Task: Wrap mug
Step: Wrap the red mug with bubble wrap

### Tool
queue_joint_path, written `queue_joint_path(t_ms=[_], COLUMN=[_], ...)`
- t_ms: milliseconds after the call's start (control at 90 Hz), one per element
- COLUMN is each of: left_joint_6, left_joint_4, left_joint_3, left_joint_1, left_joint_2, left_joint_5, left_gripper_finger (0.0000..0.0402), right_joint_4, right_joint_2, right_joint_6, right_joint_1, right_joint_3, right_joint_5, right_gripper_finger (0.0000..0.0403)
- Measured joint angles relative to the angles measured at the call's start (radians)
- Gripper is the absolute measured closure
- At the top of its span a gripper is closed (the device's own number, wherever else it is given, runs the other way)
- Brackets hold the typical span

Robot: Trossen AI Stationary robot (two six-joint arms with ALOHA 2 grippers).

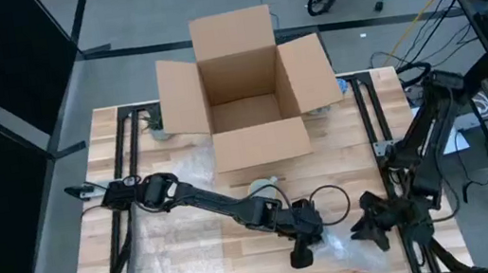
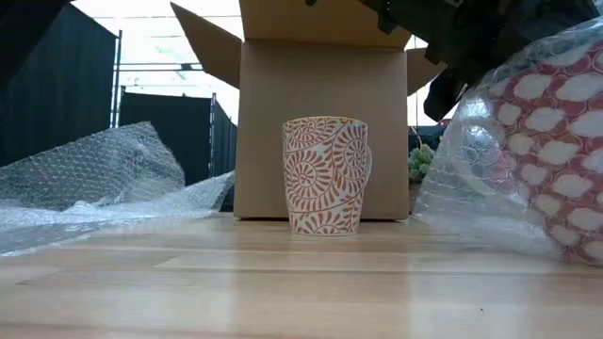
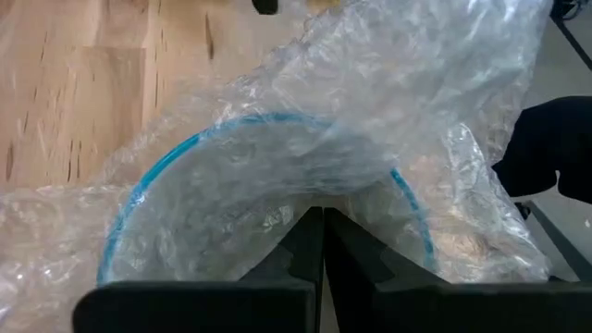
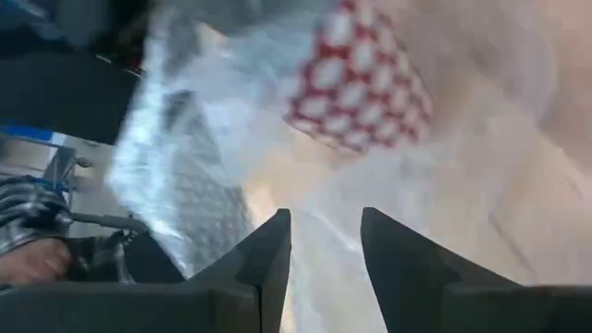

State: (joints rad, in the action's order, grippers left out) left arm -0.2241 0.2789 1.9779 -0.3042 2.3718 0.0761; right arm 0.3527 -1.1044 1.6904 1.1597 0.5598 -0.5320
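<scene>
The left gripper is pressed closed on the clear bubble wrap that covers a red-and-white patterned mug at the near right of the table. The right gripper hangs just beside it, fingers parted and holding nothing. A second patterned mug stands unwrapped mid-table, before the open cardboard box.
</scene>
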Motion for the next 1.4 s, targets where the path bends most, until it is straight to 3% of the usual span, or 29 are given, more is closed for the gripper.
queue_joint_path(t_ms=[289,511,722,833,944,1111,1233,1400], left_joint_6=[-0.005,-0.005,0.002,0.006,0.021,0.021,0.021,0.021], left_joint_4=[0.001,0.003,0.014,0.016,0.019,0.019,0.018,0.018], left_joint_3=[0.000,0.000,0.000,0.000,0.000,0.000,0.000,0.000], left_joint_1=[0.002,0.002,0.002,0.001,0.001,0.001,0.002,0.004], left_joint_2=[0.000,0.000,0.000,0.000,0.000,0.000,0.000,0.000], left_joint_5=[0.000,0.008,0.025,0.027,0.029,0.029,0.029,0.029], left_gripper_finger=[0.0402,0.0402,0.0402,0.0402,0.0402,0.0402,0.0402,0.0402], right_joint_4=[0.092,0.092,-0.001,-0.079,-0.069,-0.100,-0.167,-0.237], right_joint_2=[0.005,-0.026,-0.156,-0.213,-0.266,-0.365,-0.403,-0.405], right_joint_6=[0.165,0.209,0.209,0.179,0.200,0.214,0.130,0.017], right_joint_1=[0.004,0.033,0.096,0.149,0.186,0.189,0.187,0.191], right_joint_3=[0.000,0.000,-0.001,0.001,0.000,0.000,0.000,0.000], right_joint_5=[0.389,0.443,0.216,-0.018,-0.183,-0.326,-0.363,-0.486], right_gripper_finger=[0.0282,0.0282,0.0282,0.0280,0.0274,0.0257,0.0253,0.0305])
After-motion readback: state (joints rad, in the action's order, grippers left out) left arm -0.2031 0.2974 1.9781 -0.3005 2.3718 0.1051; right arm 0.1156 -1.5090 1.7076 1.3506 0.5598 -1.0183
